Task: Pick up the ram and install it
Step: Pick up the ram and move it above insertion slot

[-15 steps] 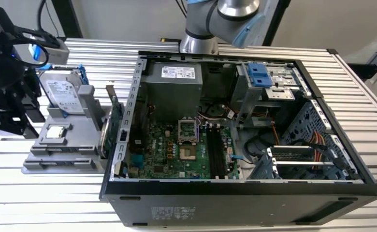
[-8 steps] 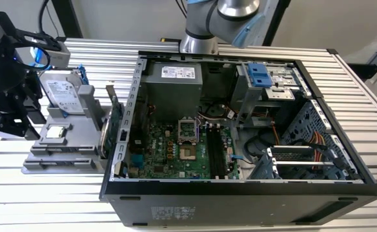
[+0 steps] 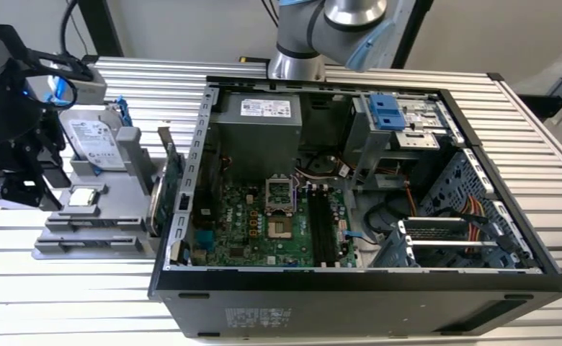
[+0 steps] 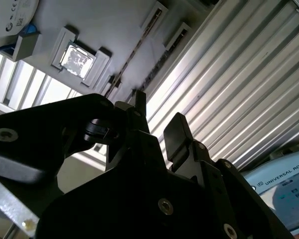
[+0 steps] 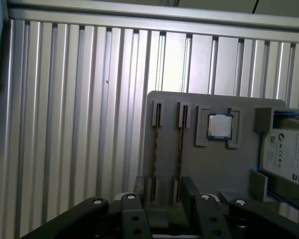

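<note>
Two thin ram sticks stand on edge in the slots of a grey holder (image 5: 224, 169); in the first wrist view one stick (image 5: 180, 149) sits beside the other (image 5: 155, 149). They also appear in the second wrist view (image 4: 139, 47). My gripper (image 5: 164, 191) hangs above the holder's near end, open, with nothing between its fingers (image 4: 175, 130). In the exterior view the gripper (image 3: 21, 189) is at the exterior view's left, over the holder (image 3: 108, 216). The motherboard's black slots (image 3: 321, 223) lie in the open computer case (image 3: 358, 281).
The holder also carries a processor chip (image 5: 220, 125) and a silver hard drive (image 3: 96, 140) with blue rails. A green expansion card (image 3: 171, 191) stands between the holder and the case. Cables (image 3: 473, 216) and drive cages crowd the case on the exterior view's right. A ribbed metal table (image 5: 65, 99) lies underneath.
</note>
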Controlling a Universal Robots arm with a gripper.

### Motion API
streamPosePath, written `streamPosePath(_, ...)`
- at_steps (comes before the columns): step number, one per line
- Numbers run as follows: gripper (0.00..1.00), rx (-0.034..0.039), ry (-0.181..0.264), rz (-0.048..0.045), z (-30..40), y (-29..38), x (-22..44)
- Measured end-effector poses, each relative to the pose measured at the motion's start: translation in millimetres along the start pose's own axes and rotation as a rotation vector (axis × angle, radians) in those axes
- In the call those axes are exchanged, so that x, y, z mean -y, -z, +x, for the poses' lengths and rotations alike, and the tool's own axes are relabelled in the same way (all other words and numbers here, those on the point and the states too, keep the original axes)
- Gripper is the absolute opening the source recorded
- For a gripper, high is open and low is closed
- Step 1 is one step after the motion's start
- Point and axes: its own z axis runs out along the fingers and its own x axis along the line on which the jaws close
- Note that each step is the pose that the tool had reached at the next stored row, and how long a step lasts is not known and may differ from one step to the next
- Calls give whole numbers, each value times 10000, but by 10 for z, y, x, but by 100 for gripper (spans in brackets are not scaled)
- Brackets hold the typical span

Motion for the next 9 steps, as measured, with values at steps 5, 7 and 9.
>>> streamPosePath(5, 100, 2, -105, 2, -1, -32, 0)
streamPosePath(7, 100, 2, -105, 1, -2, -45, 1)
streamPosePath(9, 100, 2, -105, 2, -2, -58, 2)
